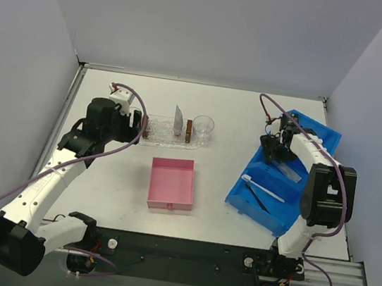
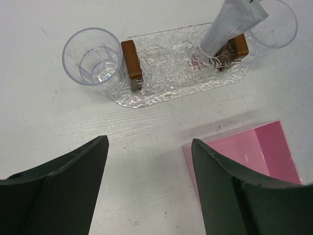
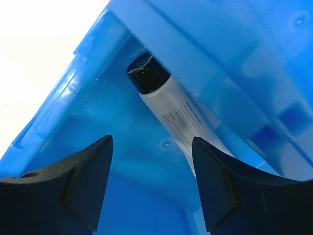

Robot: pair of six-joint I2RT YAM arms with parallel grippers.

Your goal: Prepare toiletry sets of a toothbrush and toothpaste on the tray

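Step in hand: judged to be the pick-up of a toothpaste tube from the blue bin (image 1: 320, 136); no grasp is made yet.
Right gripper (image 3: 152, 144): released, jaws well apart with nothing between them; it sits low inside the bin, aimed at the lying toothpaste tube (image 3: 171, 107).
Lying toothpaste tube: silver-grey with a black cap, flat on the bin floor along an inner wall. Its body runs toward the finger on the right of the wrist view; whether the two touch cannot be told.
Left gripper (image 2: 149, 147): released and empty, hovering high at the left end of the tray (image 2: 161, 85).
Tray: on the table, well apart from the bin. The standing toothpaste tube (image 2: 230, 24) leans upright at one brown block (image 2: 238, 46); the other brown block (image 2: 131, 61) has nothing by it. No toothbrush is seen on the tray.
Clear cup (image 2: 93, 56): just beside one end of the tray, apparently empty.
Second clear cup (image 2: 279, 22): just beside the other end.
Toothbrush (image 1: 264, 190): white, lying in the bin's near section.
Progress: early by judgement; one tube is placed, with brushes and the other tube outstanding.
Next move calls for: shifting so both fingers straddle the tube body, then closing and lifting clear of the bin wall.
Risk: the wall beside the tube may block one finger.
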